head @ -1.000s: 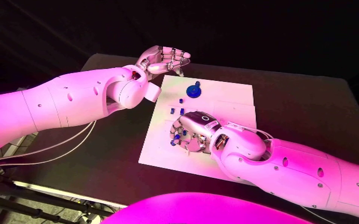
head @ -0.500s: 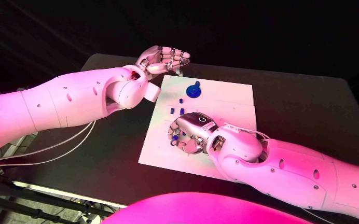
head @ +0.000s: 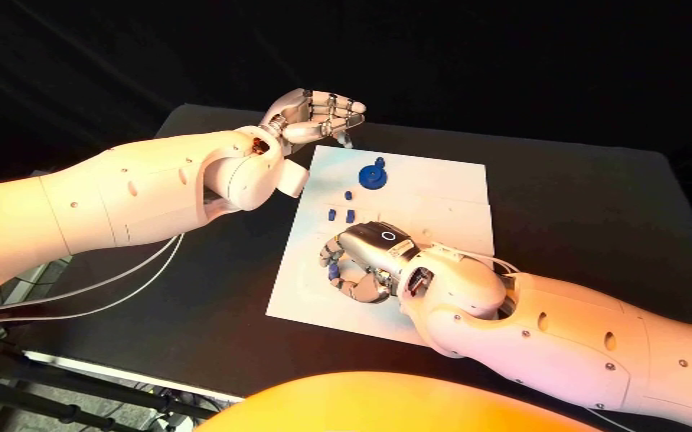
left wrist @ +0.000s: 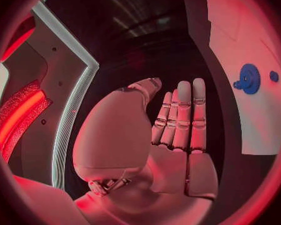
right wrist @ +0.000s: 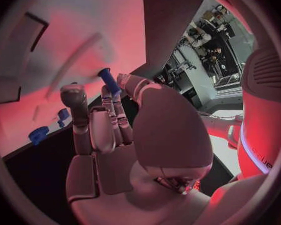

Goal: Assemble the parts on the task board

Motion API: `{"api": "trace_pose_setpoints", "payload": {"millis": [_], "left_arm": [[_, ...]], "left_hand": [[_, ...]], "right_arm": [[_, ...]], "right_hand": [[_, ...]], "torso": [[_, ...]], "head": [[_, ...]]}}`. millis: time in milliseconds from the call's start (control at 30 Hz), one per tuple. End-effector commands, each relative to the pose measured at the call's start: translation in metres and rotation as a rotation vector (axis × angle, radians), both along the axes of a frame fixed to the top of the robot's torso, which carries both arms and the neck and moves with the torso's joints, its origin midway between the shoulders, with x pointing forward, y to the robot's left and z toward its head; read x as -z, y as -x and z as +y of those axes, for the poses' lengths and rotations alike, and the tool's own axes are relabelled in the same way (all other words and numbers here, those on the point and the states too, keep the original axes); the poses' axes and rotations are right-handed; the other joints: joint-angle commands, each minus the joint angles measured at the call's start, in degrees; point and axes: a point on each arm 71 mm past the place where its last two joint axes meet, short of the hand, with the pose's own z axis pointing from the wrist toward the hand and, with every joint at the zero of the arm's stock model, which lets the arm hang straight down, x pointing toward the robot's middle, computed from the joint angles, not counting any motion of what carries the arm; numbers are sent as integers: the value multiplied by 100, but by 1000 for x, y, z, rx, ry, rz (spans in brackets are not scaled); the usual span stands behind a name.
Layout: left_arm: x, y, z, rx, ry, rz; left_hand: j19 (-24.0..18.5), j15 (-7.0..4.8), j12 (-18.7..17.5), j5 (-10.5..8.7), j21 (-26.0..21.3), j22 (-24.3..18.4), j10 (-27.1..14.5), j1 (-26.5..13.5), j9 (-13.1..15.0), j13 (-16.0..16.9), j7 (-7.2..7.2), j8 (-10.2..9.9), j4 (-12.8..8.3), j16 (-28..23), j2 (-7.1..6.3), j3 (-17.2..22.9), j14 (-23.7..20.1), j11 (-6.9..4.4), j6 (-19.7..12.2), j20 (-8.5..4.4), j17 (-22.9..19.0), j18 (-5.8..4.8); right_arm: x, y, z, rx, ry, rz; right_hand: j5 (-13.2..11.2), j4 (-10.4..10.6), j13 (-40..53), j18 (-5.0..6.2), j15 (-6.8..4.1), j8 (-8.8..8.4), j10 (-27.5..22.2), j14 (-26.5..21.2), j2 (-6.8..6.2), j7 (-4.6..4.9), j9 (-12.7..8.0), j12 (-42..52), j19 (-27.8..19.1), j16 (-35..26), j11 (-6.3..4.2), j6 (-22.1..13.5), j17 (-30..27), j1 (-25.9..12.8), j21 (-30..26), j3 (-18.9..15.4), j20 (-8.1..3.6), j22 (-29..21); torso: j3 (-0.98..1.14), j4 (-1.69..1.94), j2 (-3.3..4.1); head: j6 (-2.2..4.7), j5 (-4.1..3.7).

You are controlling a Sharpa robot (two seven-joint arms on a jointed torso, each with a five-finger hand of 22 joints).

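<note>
The white task board [head: 433, 187] lies in the middle of the black table. A blue gear [head: 375, 176] stands at its far end, with small blue pegs [head: 333, 214] nearer along the board's left side. My right hand [head: 368, 257] is low over the board's left middle, fingers pointing down. In the right wrist view its thumb and a finger pinch a blue peg [right wrist: 108, 80] against the board [right wrist: 78, 30]. My left hand [head: 315, 114] hovers just beyond the board's far left corner with its fingers extended side by side, holding nothing. The left wrist view shows the gear [left wrist: 248, 78] beyond its fingers.
More small blue parts [head: 336, 270] lie beside my right hand's fingers. The black table [head: 577, 202] stretches to the right of the board. Cables [head: 116, 282] hang off the table's left edge under my left arm.
My right hand has shifted slightly toward the board's left near side. The left hand has stayed where it was.
</note>
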Motion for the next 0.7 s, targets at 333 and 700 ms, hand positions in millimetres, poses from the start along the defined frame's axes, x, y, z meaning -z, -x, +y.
{"api": "trace_pose_setpoints", "payload": {"millis": [333, 700], "left_arm": [[0, 0, 0, 8, 5, 2], [1, 0, 3, 3, 3, 6]], "left_hand": [[33, 26, 5, 24, 26, 9, -54, -5, -3, -10, 95, -23, 7, -21, 21, 38, 6, -7, -46, 13, -9, 73], [33, 26, 5, 24, 26, 9, -55, -5, -3, -11, 95, -23, 8, -21, 21, 38, 6, -6, -46, 14, -9, 73]], "right_arm": [[-14, 6, -22, 37, -103, -16], [-50, -22, -106, 282, -214, 133]], "right_hand": [[-156, 57, -26, 128, 62, -225, -524, -89, 61, -27, -111, 240, -81, -99, 47, -186, -229, 108, -366, -646, 43, -182], [-88, 592, 51, 110, 11, -366, -96, -6, 302, 52, -214, 1040, 103, -37, -20, -51, -146, 331, -386, -1406, 8, -162]], "torso": [[-6, -15, -13], [-36, -48, -41]], "head": [[75, -65], [289, -525]]}}
